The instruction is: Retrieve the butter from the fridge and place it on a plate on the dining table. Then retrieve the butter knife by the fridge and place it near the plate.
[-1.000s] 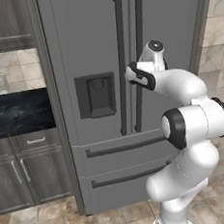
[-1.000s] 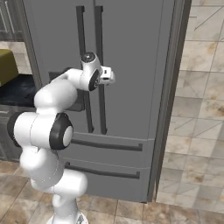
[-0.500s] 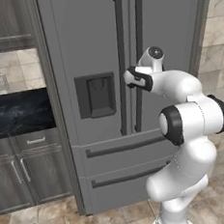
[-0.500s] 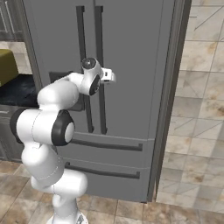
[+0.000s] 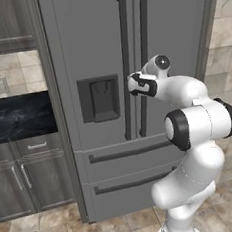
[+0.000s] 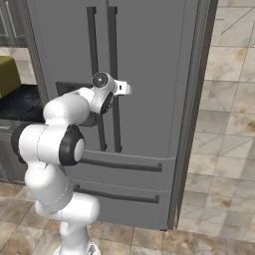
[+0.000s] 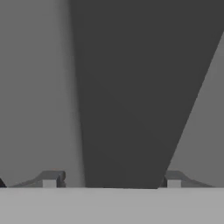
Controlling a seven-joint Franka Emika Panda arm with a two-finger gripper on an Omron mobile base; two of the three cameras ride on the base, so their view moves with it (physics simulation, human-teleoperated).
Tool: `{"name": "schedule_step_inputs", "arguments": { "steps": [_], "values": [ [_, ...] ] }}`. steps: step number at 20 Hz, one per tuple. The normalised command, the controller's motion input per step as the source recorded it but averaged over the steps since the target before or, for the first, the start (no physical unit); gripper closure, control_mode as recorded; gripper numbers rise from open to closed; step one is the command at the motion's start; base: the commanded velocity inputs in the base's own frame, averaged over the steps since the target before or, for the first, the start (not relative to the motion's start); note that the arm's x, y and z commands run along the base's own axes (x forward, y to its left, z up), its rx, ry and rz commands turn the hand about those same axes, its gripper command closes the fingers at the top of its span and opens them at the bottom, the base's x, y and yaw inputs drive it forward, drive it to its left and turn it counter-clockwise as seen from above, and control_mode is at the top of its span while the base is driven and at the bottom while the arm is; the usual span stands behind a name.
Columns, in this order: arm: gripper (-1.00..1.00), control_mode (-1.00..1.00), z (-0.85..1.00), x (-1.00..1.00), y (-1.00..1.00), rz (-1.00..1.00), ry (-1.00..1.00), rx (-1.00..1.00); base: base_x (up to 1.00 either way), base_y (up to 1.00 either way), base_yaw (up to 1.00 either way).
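hand view: gripper [image 7: 112,183] fingers straddle fridge [image 5: 95,39] handle [image 7: 131,87], probably not clamped | stiff bar, grab mid-height | heavy door

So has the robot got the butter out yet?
Not yet. The fridge doors are shut, so nothing looks done. The gripper has its fingers either side of a dark door handle. Opening the door, fetching the butter, plating it and the knife remain.
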Motion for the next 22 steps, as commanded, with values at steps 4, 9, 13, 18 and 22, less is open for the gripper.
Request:
{"name": "schedule_step_inputs", "arguments": {
  "steps": [4,9,13,18,22],
  "values": [
    [1.0,-1.0,0.0,0.17,0.0,0.04,0.0,0.0,0.0,0.0,0.0],
    [1.0,-1.0,0.0,0.07,-0.06,0.01,0.03,0.0,0.0,0.0,0.0],
    [1.0,-1.0,0.0,-0.26,-0.16,0.0,0.02,0.0,0.0,0.0,0.0],
    [1.0,-1.0,0.24,-0.83,-0.61,0.02,0.05,0.06,0.0,0.0,0.0],
    [1.0,-1.0,0.27,-1.0,-0.92,0.09,0.02,0.21,0.0,0.0,0.0]
  ]
}}
